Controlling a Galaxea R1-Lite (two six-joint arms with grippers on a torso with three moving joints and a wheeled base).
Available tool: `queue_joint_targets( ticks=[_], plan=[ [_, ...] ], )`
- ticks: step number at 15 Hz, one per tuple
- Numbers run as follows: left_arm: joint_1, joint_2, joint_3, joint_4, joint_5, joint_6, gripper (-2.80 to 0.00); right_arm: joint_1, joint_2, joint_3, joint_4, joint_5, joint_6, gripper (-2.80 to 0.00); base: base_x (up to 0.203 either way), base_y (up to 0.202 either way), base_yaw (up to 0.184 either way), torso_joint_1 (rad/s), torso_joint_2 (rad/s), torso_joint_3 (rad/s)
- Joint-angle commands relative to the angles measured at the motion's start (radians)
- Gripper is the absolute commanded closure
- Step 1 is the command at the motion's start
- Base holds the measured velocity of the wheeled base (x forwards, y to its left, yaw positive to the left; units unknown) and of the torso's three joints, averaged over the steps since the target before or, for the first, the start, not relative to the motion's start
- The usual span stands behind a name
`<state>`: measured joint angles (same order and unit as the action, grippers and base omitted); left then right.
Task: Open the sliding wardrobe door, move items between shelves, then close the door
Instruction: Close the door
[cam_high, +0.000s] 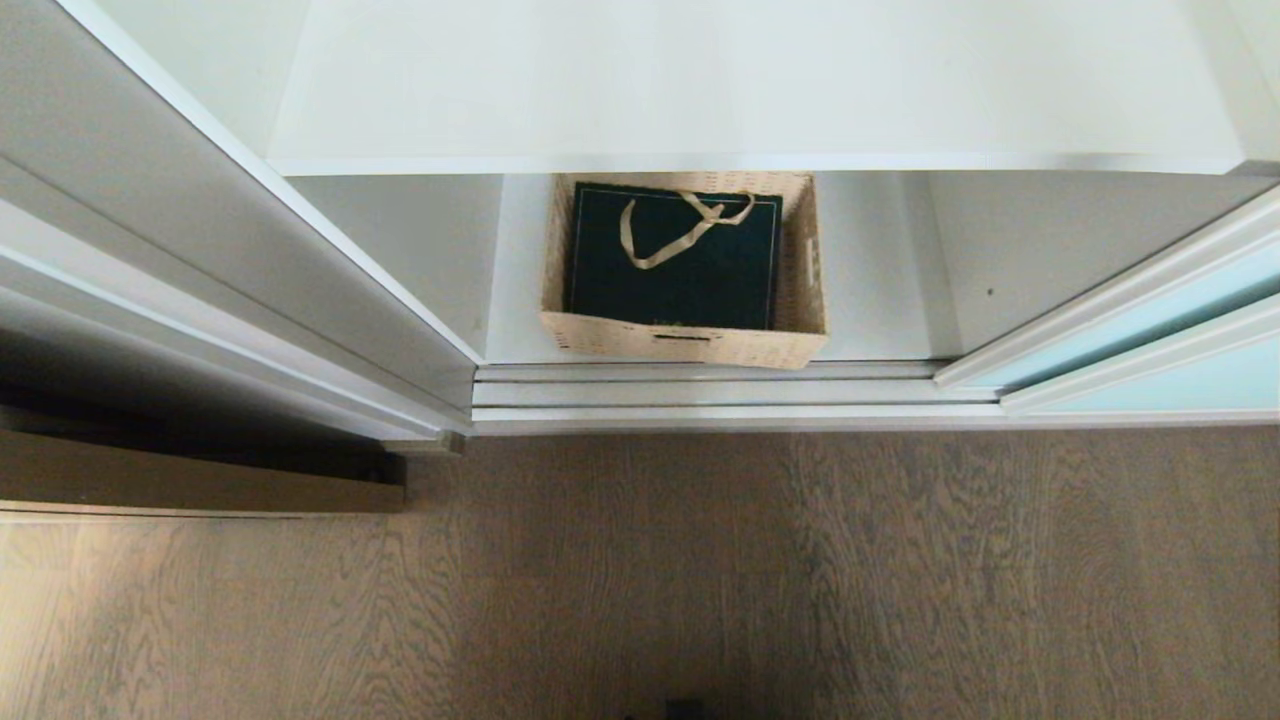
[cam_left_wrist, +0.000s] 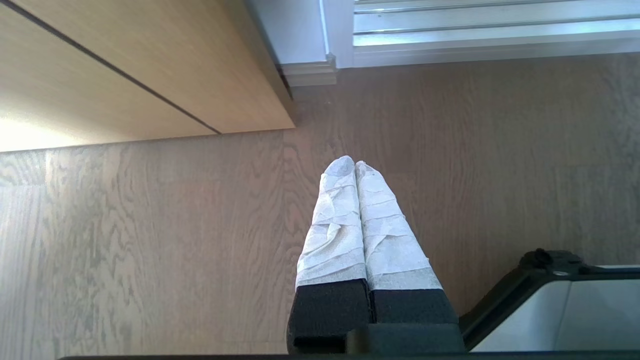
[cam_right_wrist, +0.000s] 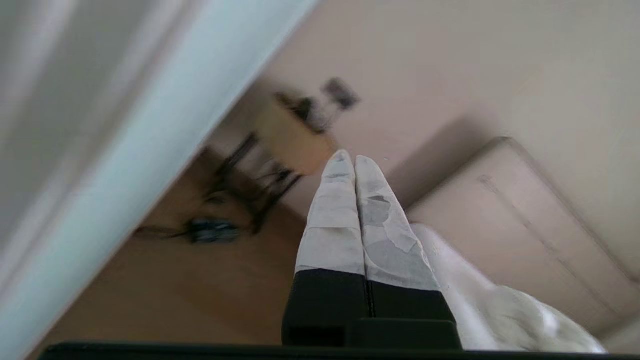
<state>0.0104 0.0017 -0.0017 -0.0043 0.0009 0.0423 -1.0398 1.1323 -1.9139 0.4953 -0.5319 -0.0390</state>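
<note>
The sliding wardrobe door (cam_high: 1140, 335) of frosted blue-green glass stands slid to the right, so the wardrobe's inside shows. A tan wicker basket (cam_high: 690, 345) sits on the lower white shelf (cam_high: 880, 300), with a flat dark green gift bag (cam_high: 675, 260) with a gold ribbon handle lying in it. An upper white shelf (cam_high: 750, 90) spans above it. Neither arm is in the head view. My left gripper (cam_left_wrist: 354, 163) is shut and empty, pointing at the wood floor near the door tracks. My right gripper (cam_right_wrist: 349, 158) is shut and empty, beside the pale blue-green door panel (cam_right_wrist: 130, 145).
A light wood cabinet front (cam_left_wrist: 140, 65) stands left of the wardrobe. Silver door tracks (cam_high: 700, 395) run along the wardrobe's front edge. Brown wood-grain floor (cam_high: 640, 580) lies before it. In the right wrist view there is a blurred chair (cam_right_wrist: 280, 145) and a white cloth (cam_right_wrist: 500, 305).
</note>
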Motion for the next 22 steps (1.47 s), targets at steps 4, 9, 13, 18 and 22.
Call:
queue_joint_targets(
  ticks=[4, 9, 13, 18, 22],
  plan=[
    [0.0, 0.001, 0.0, 0.0, 0.001, 0.001, 0.0, -0.122, 0.139, -0.01, 0.003, 0.38, 0.089, 0.0, 0.0, 0.0, 0.0, 0.0, 0.0, 0.0],
    [0.0, 0.001, 0.0, 0.0, 0.001, 0.001, 0.0, -0.21, 0.19, -0.013, -0.035, 0.714, 0.153, 0.0, 0.0, 0.0, 0.0, 0.0, 0.0, 0.0],
    [0.0, 0.001, 0.0, 0.0, 0.001, 0.001, 0.0, -0.265, 0.154, -0.008, -0.035, 0.857, 0.217, 0.0, 0.0, 0.0, 0.0, 0.0, 0.0, 0.0],
    [0.0, 0.001, 0.0, 0.0, 0.001, 0.001, 0.0, -0.205, 0.076, -0.008, -0.04, 0.888, 0.242, 0.0, 0.0, 0.0, 0.0, 0.0, 0.0, 0.0],
    [0.0, 0.001, 0.0, 0.0, 0.001, 0.001, 0.0, -0.152, 0.052, -0.007, -0.032, 0.888, 0.241, 0.0, 0.0, 0.0, 0.0, 0.0, 0.0, 0.0]
  ],
)
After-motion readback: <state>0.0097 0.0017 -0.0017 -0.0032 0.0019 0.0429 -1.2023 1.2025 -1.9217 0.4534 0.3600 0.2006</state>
